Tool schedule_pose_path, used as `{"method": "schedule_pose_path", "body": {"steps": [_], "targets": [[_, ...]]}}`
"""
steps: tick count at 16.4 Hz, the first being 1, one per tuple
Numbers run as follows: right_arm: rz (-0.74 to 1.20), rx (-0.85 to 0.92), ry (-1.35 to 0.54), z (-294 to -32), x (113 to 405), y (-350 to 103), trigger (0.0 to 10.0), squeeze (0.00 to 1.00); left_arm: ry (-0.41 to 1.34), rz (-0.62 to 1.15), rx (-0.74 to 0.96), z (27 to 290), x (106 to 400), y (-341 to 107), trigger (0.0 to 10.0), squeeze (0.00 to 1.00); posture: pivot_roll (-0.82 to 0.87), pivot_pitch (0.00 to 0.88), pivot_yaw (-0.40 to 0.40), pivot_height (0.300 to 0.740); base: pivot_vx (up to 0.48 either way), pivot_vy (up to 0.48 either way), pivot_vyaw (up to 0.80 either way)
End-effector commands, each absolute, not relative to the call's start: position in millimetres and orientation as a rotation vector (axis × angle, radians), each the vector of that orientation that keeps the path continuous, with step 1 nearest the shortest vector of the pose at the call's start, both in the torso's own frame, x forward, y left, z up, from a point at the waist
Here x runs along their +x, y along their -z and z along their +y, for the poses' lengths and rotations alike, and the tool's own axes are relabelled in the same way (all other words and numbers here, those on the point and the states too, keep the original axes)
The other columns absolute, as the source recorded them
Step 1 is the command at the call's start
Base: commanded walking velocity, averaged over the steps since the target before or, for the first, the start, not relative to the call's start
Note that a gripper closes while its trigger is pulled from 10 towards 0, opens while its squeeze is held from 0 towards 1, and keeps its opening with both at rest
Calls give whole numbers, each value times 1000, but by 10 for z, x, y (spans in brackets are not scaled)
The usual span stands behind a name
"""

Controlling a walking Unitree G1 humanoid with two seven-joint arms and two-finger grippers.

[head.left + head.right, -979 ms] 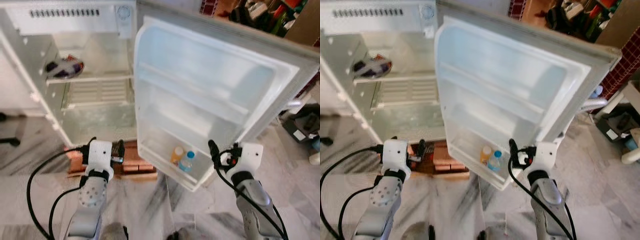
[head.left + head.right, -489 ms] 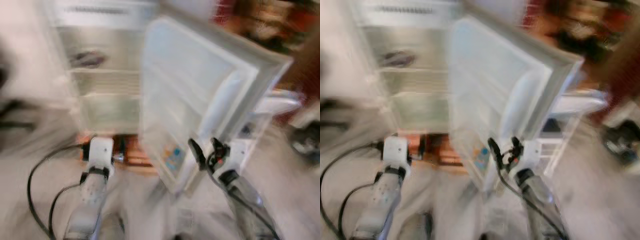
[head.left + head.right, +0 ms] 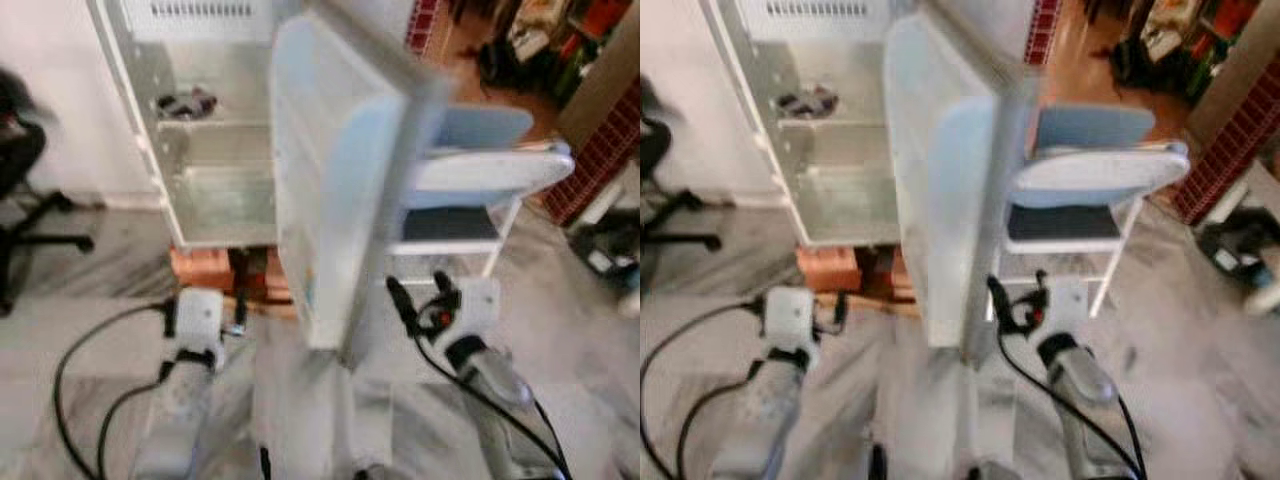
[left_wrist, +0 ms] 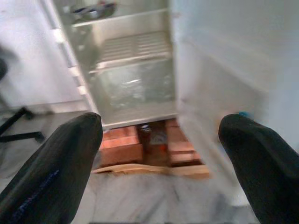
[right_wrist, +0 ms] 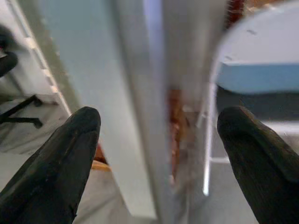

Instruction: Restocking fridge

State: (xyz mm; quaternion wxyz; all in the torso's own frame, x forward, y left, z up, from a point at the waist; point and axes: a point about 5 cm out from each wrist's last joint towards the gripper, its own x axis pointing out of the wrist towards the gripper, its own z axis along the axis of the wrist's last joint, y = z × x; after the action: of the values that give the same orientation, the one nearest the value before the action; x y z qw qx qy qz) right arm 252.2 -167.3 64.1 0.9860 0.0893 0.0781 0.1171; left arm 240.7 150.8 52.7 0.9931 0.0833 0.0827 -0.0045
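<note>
- Door has swung partly shut vs a sec ago: fridge door point(image 3: 330, 190) now edge-on to me, so the 2 bottles seen in its bottom rack are hidden; door moved, not just the camera
- I read it as closing the fridge door, nothing carried yet
- Left gripper point(image 4: 159, 154) jaws wide open, empty, facing the cabinet base & bricks point(image 3: 200, 268)
- Right gripper point(image 5: 156, 154) jaws open, empty, just before the door edge
- Count: 1 fridge, 1 dish point(image 3: 185, 103) on upper shelf, 1 blue chair point(image 3: 480, 170) behind door, 1 office chair point(image 3: 20, 160) at left

door swung partly shut | fridge door point(image 3: 330, 200) now edge-on | chair point(image 3: 470, 180) revealed
</note>
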Motion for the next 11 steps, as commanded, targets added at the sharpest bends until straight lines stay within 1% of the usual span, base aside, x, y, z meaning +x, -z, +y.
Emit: {"method": "schedule_pose_path", "body": {"steps": [1,4,6,7,8,9,10,11], "targets": [[157,216,-198,-1697,2550,-636,10000,0,6,156,187,1547,2430,-556,10000,0,88,50,-65,740,0,0,0],[132,165,-118,-1728,2618,-657,10000,0,8,146,182,1539,2440,-570,10000,0,89,50,-63,740,0,0,0],[119,191,-124,-1714,2644,-668,10000,0,7,146,170,1527,2452,-577,10000,0,87,50,-61,740,0,0,0],[145,183,-91,-1727,2650,-647,10000,0,3,151,164,1524,2454,-573,10000,0,85,51,-60,740,0,0,0],[152,221,-105,-1707,2652,-640,10000,0,4,153,163,1521,2461,-571,10000,0,85,51,-60,740,0,0,0],[131,165,-119,-1700,2644,-655,10000,0,-2,156,157,1520,2483,-568,10000,0,89,55,-63,740,0,480,0],[119,151,-118,-1707,2643,-663,10000,0,-5,154,154,1518,2494,-574,10000,0,90,57,-63,740,0,480,0],[112,143,-100,-1740,2653,-669,10000,0,-5,152,157,1516,2500,-581,10000,0,91,59,-63,740,0,480,775]]}}
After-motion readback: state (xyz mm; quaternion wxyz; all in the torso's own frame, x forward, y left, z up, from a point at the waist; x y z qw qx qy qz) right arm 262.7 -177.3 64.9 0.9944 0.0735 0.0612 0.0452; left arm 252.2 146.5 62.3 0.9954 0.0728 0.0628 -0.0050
